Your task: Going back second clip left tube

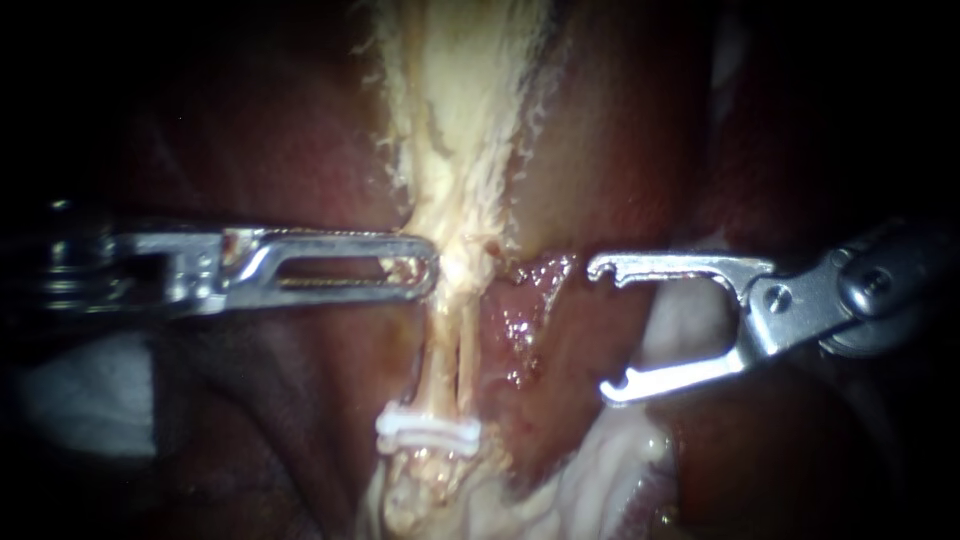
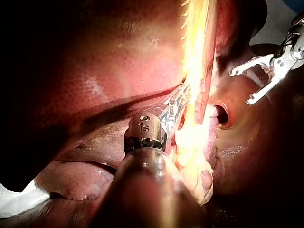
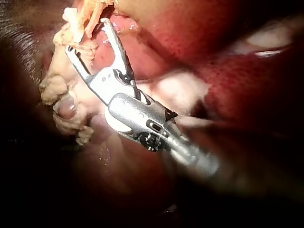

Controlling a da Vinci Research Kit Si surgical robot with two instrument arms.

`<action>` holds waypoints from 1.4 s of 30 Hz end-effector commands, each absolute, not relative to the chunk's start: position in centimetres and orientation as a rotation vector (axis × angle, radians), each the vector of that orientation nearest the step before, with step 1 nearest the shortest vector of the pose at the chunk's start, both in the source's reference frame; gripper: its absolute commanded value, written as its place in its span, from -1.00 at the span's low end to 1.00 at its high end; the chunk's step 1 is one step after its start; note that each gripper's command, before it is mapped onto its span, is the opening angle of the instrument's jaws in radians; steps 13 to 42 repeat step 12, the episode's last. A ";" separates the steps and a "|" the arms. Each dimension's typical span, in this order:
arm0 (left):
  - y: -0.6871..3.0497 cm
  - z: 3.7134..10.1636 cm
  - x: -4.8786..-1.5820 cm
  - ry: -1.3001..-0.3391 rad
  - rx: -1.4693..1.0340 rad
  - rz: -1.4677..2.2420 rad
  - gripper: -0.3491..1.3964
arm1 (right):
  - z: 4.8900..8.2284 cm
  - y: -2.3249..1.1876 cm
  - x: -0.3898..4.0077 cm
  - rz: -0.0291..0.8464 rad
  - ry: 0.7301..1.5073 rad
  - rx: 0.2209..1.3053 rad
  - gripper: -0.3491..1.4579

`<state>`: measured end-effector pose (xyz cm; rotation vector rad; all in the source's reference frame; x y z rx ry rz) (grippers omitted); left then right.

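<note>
1. The clip (image 1: pixel 428 432) is a small white bar with bumpy ends. In the endoscope view it sits low down, near 6 o'clock.
2. Its long side goes straight across, from 9 o'clock to 3 o'clock. It crosses the bottom of two thin tubes.
3. The left tube (image 1: pixel 436 365) looks like a thin, pale yellow string. It runs up and down, from 12 o'clock to 6 o'clock, and meets the clip at its low end.
4. The right tube (image 1: pixel 466 360) lies just beside it, with a dark slit between them.
5. The left instrument (image 1: pixel 432 265) comes in from 9 o'clock. Its jaws are squeezed together on the pale tissue (image 1: pixel 455 150), just above the tubes.
6. The right instrument (image 1: pixel 605 330) comes in from 3 o'clock. Its jaws are spread wide and hold nothing. They are well apart from the clip.
7. Dark red liver (image 1: pixel 290 160) lies around the pale tissue.
</note>
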<state>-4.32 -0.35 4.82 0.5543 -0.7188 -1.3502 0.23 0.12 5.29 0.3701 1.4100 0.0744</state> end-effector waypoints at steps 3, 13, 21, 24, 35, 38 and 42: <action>-0.34 4.82 -4.30 -0.719 0.557 -1.350 -1.00 | 5.29 0.12 0.22 0.074 1.410 0.370 0.05; -0.33 4.81 -4.28 -0.719 0.559 -1.348 -1.00 | 5.29 0.12 0.22 0.075 1.410 0.370 0.05; -0.33 4.81 -4.28 -0.719 0.559 -1.348 -1.00 | 5.29 0.12 0.22 0.075 1.410 0.370 0.05; -0.33 4.81 -4.28 -0.719 0.559 -1.348 -1.00 | 5.29 0.12 0.22 0.075 1.410 0.370 0.05; -0.33 4.81 -4.28 -0.719 0.559 -1.348 -1.00 | 5.29 0.12 0.22 0.075 1.410 0.370 0.05; -0.33 4.81 -4.28 -0.719 0.559 -1.348 -1.00 | 5.29 0.12 0.22 0.075 1.410 0.370 0.05; -0.33 4.81 -4.28 -0.719 0.559 -1.348 -1.00 | 5.29 0.12 0.22 0.075 1.410 0.370 0.05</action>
